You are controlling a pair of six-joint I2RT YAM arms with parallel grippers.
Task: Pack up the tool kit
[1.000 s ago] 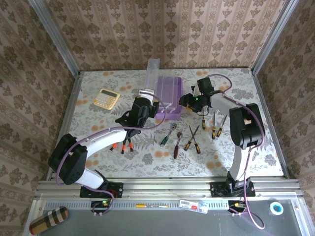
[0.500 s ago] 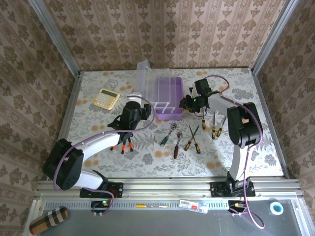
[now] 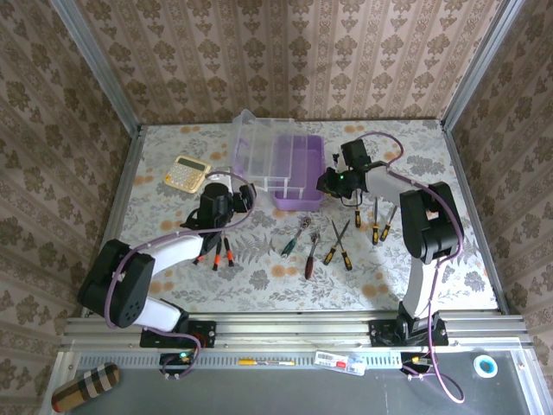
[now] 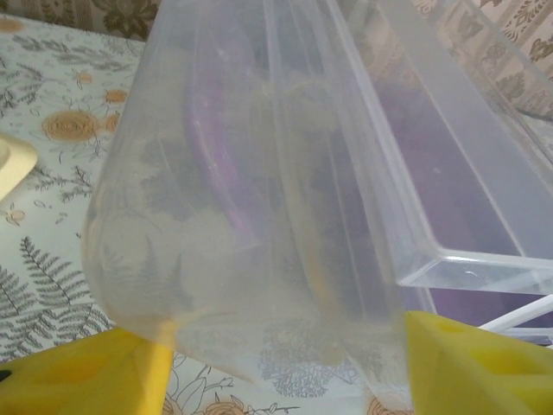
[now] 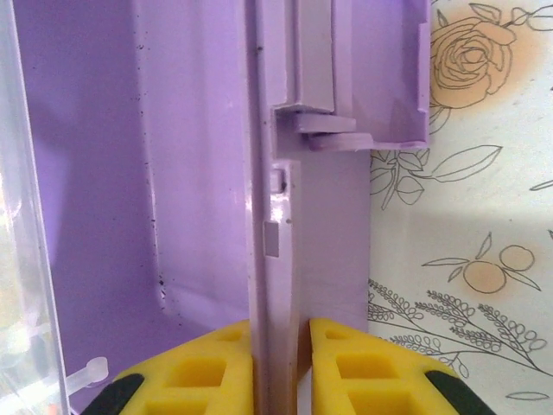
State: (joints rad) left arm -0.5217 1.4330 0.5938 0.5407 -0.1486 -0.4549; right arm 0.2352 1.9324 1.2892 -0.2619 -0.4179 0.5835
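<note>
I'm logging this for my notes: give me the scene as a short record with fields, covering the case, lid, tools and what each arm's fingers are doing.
Case: purple case, open, no tools inside
Lid: clear lid, folded out beside the case
Tools: screwdrivers and wrenches loose on the table
Left gripper: fingers astride the lid, grip unclear
Right gripper: fingers pinch a case wall

Brown damask wallpaper [image 3: 285,52] lines three walls, with bare aluminium posts [image 3: 95,65] at the corners. The bench [image 3: 389,281] carries a pale cloth printed with orange roses and grey ferns, evenly lit.
</note>
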